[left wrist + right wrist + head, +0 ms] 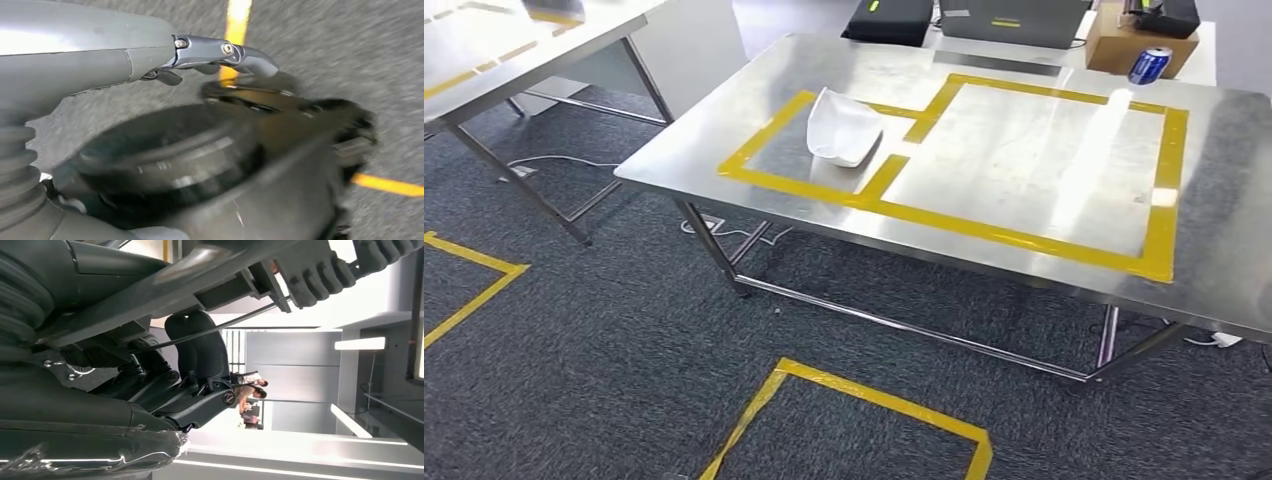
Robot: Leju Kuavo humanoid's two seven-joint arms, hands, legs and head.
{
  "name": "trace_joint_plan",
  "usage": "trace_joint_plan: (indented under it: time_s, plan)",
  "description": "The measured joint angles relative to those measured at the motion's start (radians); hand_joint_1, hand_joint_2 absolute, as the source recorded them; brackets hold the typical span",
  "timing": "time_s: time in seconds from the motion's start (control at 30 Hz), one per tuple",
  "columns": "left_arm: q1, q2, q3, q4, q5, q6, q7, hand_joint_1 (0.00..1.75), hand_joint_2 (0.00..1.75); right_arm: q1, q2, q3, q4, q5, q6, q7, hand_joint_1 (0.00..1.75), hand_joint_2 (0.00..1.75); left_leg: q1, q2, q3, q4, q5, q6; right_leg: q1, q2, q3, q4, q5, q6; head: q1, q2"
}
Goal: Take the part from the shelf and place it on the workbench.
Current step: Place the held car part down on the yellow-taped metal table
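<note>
Carpet with yellow tape surrounds the worktop (1024,190), where the white part (844,127) already lies; left hand (220,55) fingers look spread, right hand (200,390) unclear.

Blue can (1149,65) beside cardboard box (1136,45)
</note>
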Motion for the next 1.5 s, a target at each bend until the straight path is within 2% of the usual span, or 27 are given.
trace_joint_plan:
  time_s: [0.03,0.13,0.17,0.23,0.27,0.3,0.33,0.37,0.43,0.5,0.53,0.57,0.63,0.67,0.7,0.77,0.8,0.93,0.97,1.0,1.03,1.1,1.17,1.27,1.33,1.43,1.5]
  plan:
    - [0.003,0.001,0.000,0.000,0.000,0.000,-0.007,0.00,1.75,0.000,0.002,-0.001,0.001,0.001,0.003,0.000,1.75,1.75,-0.004,0.000,-0.017,-0.048,0.034,0.006,-0.001,0.003,0.034,-0.013,-0.018,0.003,-0.001,0.000]
    - [0.012,0.007,-0.002,0.000,-0.001,0.000,-0.017,0.00,1.75,-0.002,0.010,-0.003,0.004,0.003,0.007,0.001,1.75,1.75,-0.019,-0.003,-0.028,-0.246,0.319,0.031,0.000,0.012,0.117,-0.046,-0.076,0.014,-0.007,0.000]
    - [0.015,0.007,-0.003,0.000,-0.001,-0.001,-0.018,0.00,1.75,-0.002,0.012,-0.004,0.004,0.003,0.008,0.001,1.75,1.75,-0.021,-0.006,-0.022,-0.286,0.374,0.034,0.003,0.016,0.146,-0.053,-0.087,0.018,-0.010,0.000]
    - [0.013,0.004,-0.005,0.000,-0.001,-0.002,-0.021,0.00,1.75,-0.002,0.013,-0.008,0.004,0.003,0.010,0.001,1.75,1.75,-0.017,-0.014,0.009,-0.308,0.365,0.036,0.010,0.018,0.170,-0.025,-0.076,0.026,-0.012,0.000]
    - [0.010,0.003,-0.006,0.000,0.000,-0.004,-0.025,0.00,1.75,-0.003,0.013,-0.010,0.004,0.004,0.012,0.002,1.75,1.75,-0.014,-0.016,0.032,-0.311,0.351,0.039,0.012,0.013,0.161,0.023,-0.054,0.031,-0.012,0.000]
    - [0.007,0.002,-0.006,0.000,0.001,-0.005,-0.030,0.00,1.75,-0.004,0.013,-0.013,0.004,0.004,0.014,0.004,1.75,1.75,-0.012,-0.017,0.056,-0.312,0.338,0.043,0.012,0.006,0.128,0.090,-0.038,0.035,-0.010,0.000]
    - [0.005,0.002,-0.006,0.000,0.002,-0.006,-0.036,0.00,1.75,-0.007,0.013,-0.015,0.004,0.004,0.017,0.006,1.75,1.75,-0.011,-0.018,0.080,-0.312,0.326,0.048,0.012,-0.002,0.087,0.160,-0.042,0.038,-0.008,0.000]
    - [0.004,0.001,-0.006,0.000,0.003,-0.007,-0.039,0.00,1.75,-0.007,0.014,-0.016,0.004,0.005,0.020,0.010,1.75,1.75,-0.012,-0.017,0.103,-0.311,0.309,0.051,0.013,-0.008,0.044,0.222,-0.065,0.040,-0.005,0.000]
    - [0.005,-0.001,-0.006,0.000,0.005,-0.009,-0.040,0.00,1.75,-0.008,0.014,-0.019,0.004,0.008,0.025,0.016,1.75,1.75,-0.012,-0.016,0.153,-0.310,0.275,0.056,0.015,-0.010,-0.038,0.279,-0.174,0.043,-0.004,0.000]
    - [0.005,-0.002,-0.006,0.000,0.011,-0.020,-0.033,0.00,1.75,-0.009,0.014,-0.022,0.004,0.019,0.032,0.023,1.75,1.75,-0.011,-0.019,0.209,-0.311,0.236,0.058,0.015,-0.011,-0.103,0.263,-0.291,0.044,-0.003,0.000]
    - [0.005,-0.002,-0.006,0.000,0.013,-0.034,-0.029,0.00,1.75,-0.010,0.014,-0.022,0.005,0.030,0.038,0.028,1.75,1.75,-0.012,-0.021,0.238,-0.311,0.214,0.057,0.014,-0.011,-0.134,0.238,-0.303,0.043,-0.002,0.000]
    - [0.007,-0.002,-0.006,0.000,0.012,-0.051,-0.025,0.00,1.75,-0.011,0.014,-0.023,0.006,0.045,0.047,0.038,1.75,1.75,-0.012,-0.022,0.263,-0.312,0.191,0.056,0.013,-0.011,-0.165,0.199,-0.244,0.041,-0.001,0.000]
    - [0.011,-0.002,-0.006,0.000,0.011,-0.075,-0.019,0.00,1.75,-0.008,0.015,-0.023,0.011,0.080,0.068,0.075,1.75,1.75,-0.014,-0.027,0.301,-0.294,0.146,0.049,0.013,-0.014,-0.219,0.114,0.000,0.034,-0.005,0.000]
    - [0.014,-0.003,-0.006,0.000,0.014,-0.080,-0.017,0.00,1.75,-0.005,0.014,-0.026,0.015,0.096,0.077,0.103,1.75,1.75,-0.014,-0.030,0.320,-0.293,0.128,0.044,0.016,-0.016,-0.227,0.088,0.102,0.028,-0.013,0.000]
    - [0.013,-0.004,-0.005,0.000,0.018,-0.084,-0.018,0.00,1.75,-0.003,0.012,-0.032,0.017,0.107,0.085,0.135,1.75,1.75,-0.014,-0.032,0.334,-0.288,0.119,0.039,0.019,-0.017,-0.226,0.075,0.149,0.021,-0.019,0.000]
    - [0.006,-0.006,-0.005,0.000,0.023,-0.093,-0.024,0.00,1.75,-0.008,0.003,-0.047,0.018,0.115,0.092,0.190,1.75,1.75,-0.011,-0.032,0.338,-0.282,0.115,0.028,0.021,-0.019,-0.207,0.069,0.147,0.010,-0.026,0.000]
    - [0.001,-0.007,-0.005,0.000,0.024,-0.098,-0.027,0.00,1.75,-0.012,-0.003,-0.054,0.018,0.115,0.094,0.208,1.75,1.75,-0.011,-0.028,0.322,-0.259,0.107,0.024,0.019,-0.020,-0.205,0.062,0.147,0.006,-0.026,0.000]
    - [-0.004,-0.011,-0.004,0.000,0.025,-0.109,-0.031,0.00,1.75,-0.016,-0.010,-0.066,0.018,0.122,0.121,0.242,1.75,1.75,-0.007,-0.019,0.204,-0.052,-0.018,0.013,0.015,-0.021,-0.212,0.046,0.155,-0.005,-0.029,0.000]
    - [-0.005,-0.011,-0.004,0.000,0.026,-0.113,-0.031,0.00,1.75,-0.017,-0.010,-0.067,0.018,0.130,0.132,0.246,1.75,1.75,-0.006,-0.019,0.183,-0.019,-0.027,0.012,0.015,-0.020,-0.216,0.046,0.157,-0.004,-0.029,0.000]
    - [-0.005,-0.011,-0.003,0.000,0.027,-0.117,-0.030,0.00,1.75,-0.017,-0.010,-0.069,0.018,0.140,0.143,0.248,1.75,1.75,-0.004,-0.018,0.176,-0.017,-0.013,0.011,0.014,-0.020,-0.218,0.046,0.160,-0.002,-0.029,0.000]
    - [-0.006,-0.011,-0.002,0.000,0.029,-0.121,-0.029,0.00,1.75,-0.017,-0.010,-0.071,0.018,0.150,0.152,0.248,1.75,1.75,-0.002,-0.018,0.184,-0.050,0.020,0.010,0.013,-0.019,-0.220,0.046,0.163,0.002,-0.029,0.000]
    - [-0.007,-0.011,0.001,0.000,0.035,-0.127,-0.028,0.00,1.75,-0.018,-0.010,-0.074,0.017,0.162,0.165,0.247,1.75,1.75,0.002,-0.018,0.223,-0.167,0.102,0.008,0.011,-0.019,-0.224,0.048,0.173,0.012,-0.029,0.000]
    - [-0.011,-0.012,0.004,0.000,0.037,-0.129,-0.026,0.00,1.75,-0.018,-0.012,-0.076,0.015,0.166,0.169,0.247,1.75,1.75,0.001,-0.018,0.241,-0.255,0.136,0.012,0.011,-0.019,-0.233,0.048,0.188,0.026,-0.029,0.000]
    - [-0.004,-0.013,0.008,0.000,0.036,-0.129,-0.025,0.00,1.75,-0.019,-0.015,-0.081,0.014,0.171,0.172,0.246,1.75,1.75,-0.003,-0.017,0.222,-0.272,0.161,0.036,0.007,-0.021,-0.241,0.030,0.216,0.045,-0.028,0.001]
    - [0.000,-0.012,0.010,0.000,0.032,-0.116,-0.025,0.00,1.75,-0.021,-0.015,-0.087,0.012,0.186,0.173,0.253,1.75,1.75,-0.001,-0.013,0.207,-0.274,0.182,0.050,0.005,-0.021,-0.253,0.055,0.177,0.054,-0.026,0.001]
    - [-0.003,-0.011,0.010,0.000,0.026,-0.055,-0.031,0.00,1.75,-0.031,-0.016,-0.106,0.009,0.225,0.180,0.291,1.75,1.75,-0.001,-0.011,0.181,-0.275,0.201,0.060,0.006,-0.020,-0.292,0.237,0.036,0.062,-0.020,0.001]
    - [-0.004,-0.007,0.010,0.000,0.021,-0.020,-0.032,0.00,1.75,-0.036,-0.024,-0.119,0.008,0.302,0.206,0.288,1.75,1.75,-0.002,-0.009,0.169,-0.274,0.212,0.060,0.006,-0.020,-0.284,0.314,0.005,0.063,-0.020,0.001]
